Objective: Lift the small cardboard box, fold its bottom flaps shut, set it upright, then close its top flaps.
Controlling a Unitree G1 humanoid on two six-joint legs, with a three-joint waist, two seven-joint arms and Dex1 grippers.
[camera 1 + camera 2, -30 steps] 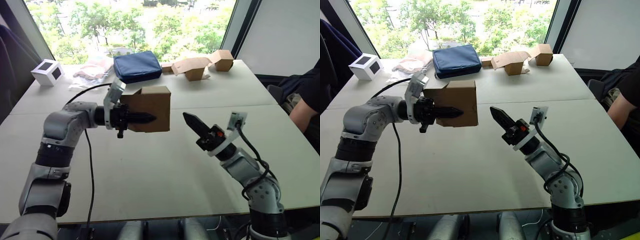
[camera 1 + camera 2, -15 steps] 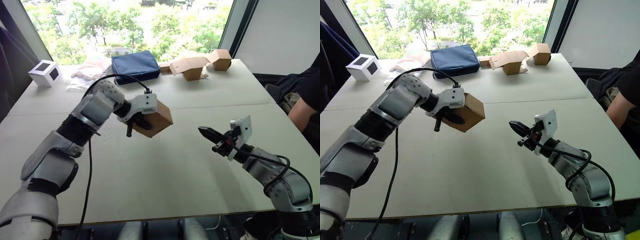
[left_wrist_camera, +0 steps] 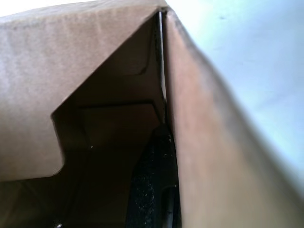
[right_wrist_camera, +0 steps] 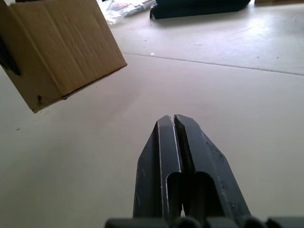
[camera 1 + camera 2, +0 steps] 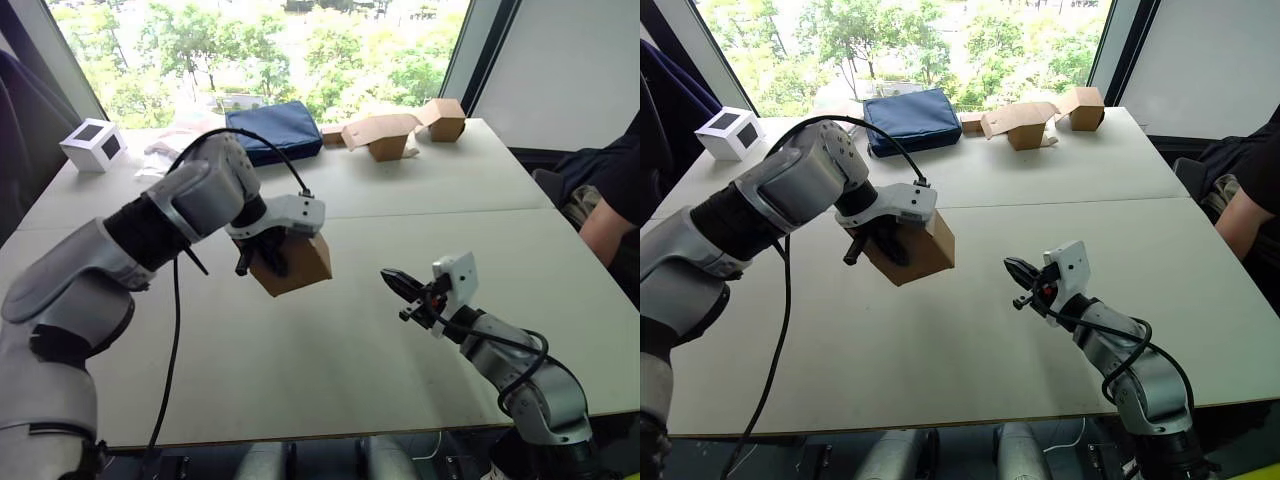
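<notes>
Beyond the big window stand green trees, and under it a pale table [image 5: 330,350] carries a white cube [image 5: 94,144] with a dark window at its far left corner, a dark blue pouch [image 5: 275,129] further along, and brown cardboard boxes [image 5: 385,135] with splayed flaps toward the far right. A person's dark sleeve [image 5: 615,195] shows at the right edge. The left gripper [image 5: 268,257] holds the small cardboard box [image 5: 296,263] tilted in the air above the middle of the table, clear of the surface, with one corner lowest. From the left wrist view, one black finger [image 3: 153,180] lies inside the box against a wall, so the fingers are clamped on that cardboard wall, and a flap [image 3: 71,61] with a notched edge folds over the opening. The right gripper [image 5: 396,281] hangs low over the table to the right of the box and apart from it, its two fingers pressed together with nothing between them.
</notes>
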